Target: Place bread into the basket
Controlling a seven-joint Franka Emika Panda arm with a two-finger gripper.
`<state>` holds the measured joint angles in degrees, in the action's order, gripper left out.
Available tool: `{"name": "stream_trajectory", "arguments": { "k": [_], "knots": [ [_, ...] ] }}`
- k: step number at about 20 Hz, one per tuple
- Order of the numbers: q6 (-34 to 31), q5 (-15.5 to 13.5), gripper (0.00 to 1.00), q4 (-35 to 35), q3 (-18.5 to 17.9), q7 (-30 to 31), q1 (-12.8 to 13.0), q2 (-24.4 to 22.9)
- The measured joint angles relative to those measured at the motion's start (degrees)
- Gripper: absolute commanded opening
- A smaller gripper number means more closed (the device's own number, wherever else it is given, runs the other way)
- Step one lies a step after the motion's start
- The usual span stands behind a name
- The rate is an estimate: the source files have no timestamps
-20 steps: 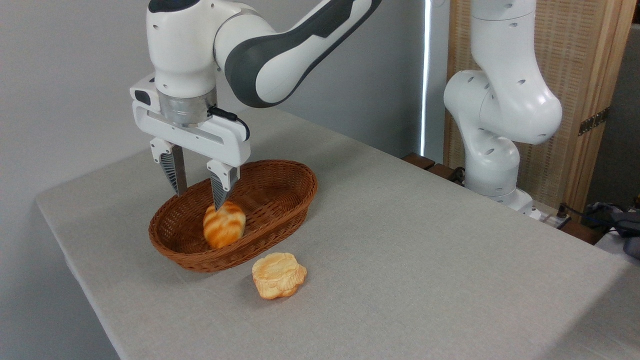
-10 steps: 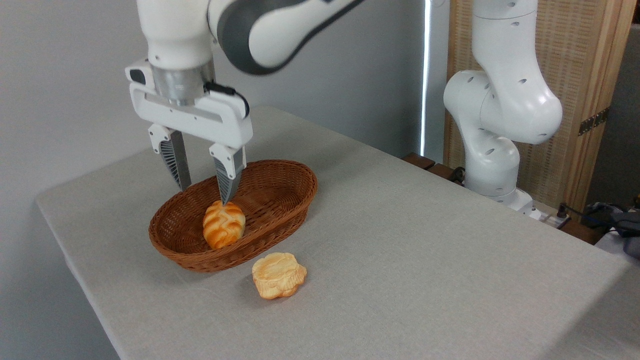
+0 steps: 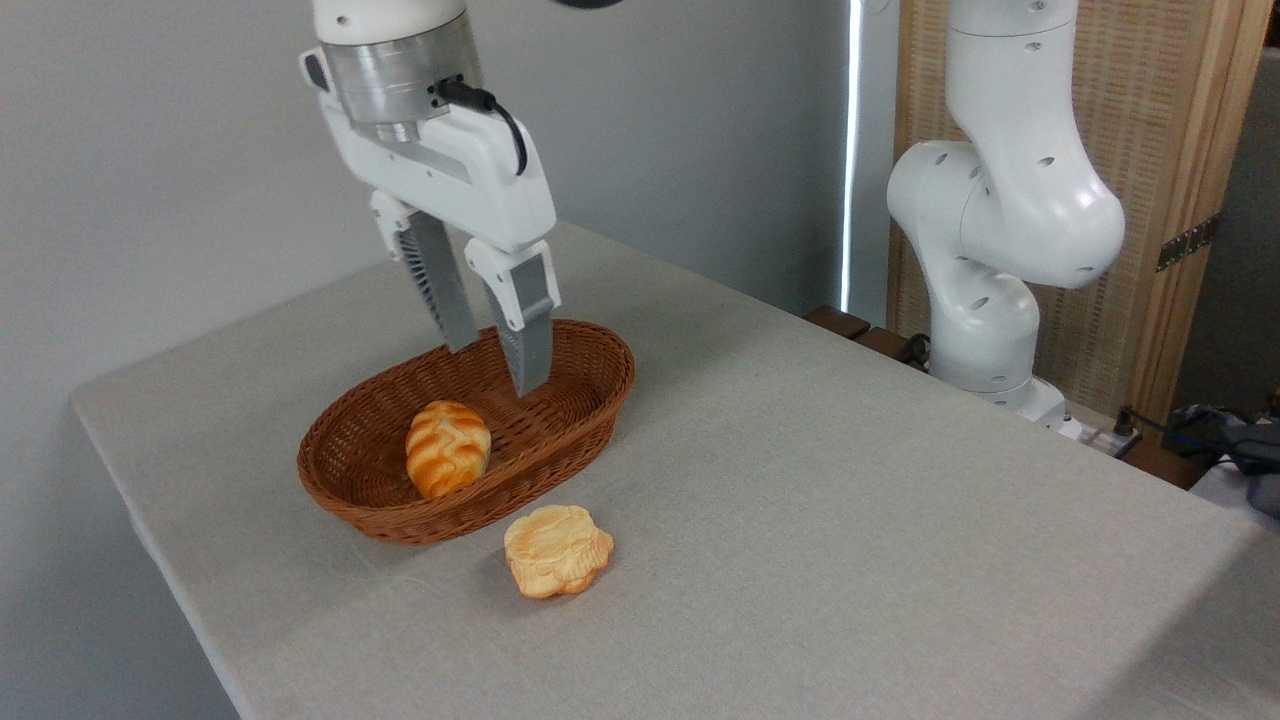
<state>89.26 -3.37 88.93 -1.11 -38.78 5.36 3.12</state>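
The pincer (image 3: 497, 369) hangs above the basket (image 3: 590, 400), its two fingers spread apart and holding nothing. The bread (image 3: 448, 448) lies inside the basket, toward 7 o'clock of its middle, apart from the fingers. I judge the placing is done; the next move only needs the arm to go away upward. The pale pastry (image 3: 557, 550) rests on the table (image 3: 850, 520), just beside the basket at 5 o'clock. The arm's upper part is cut off.

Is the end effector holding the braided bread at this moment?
No, the end effector hangs open and empty above the basket, while the bread lies inside it.
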Motion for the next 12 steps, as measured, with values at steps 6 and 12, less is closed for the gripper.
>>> {"name": "stream_trajectory", "arguments": {
  "k": [6, 12],
  "knots": [
    [-1.0, 0.0, 1.0, -0.6, -3.9, -3.9, -0.2, -3.2],
    [-1.0, -0.1, 1.0, -0.6, -4.0, -0.8, -0.1, -3.2]
  ]
}}
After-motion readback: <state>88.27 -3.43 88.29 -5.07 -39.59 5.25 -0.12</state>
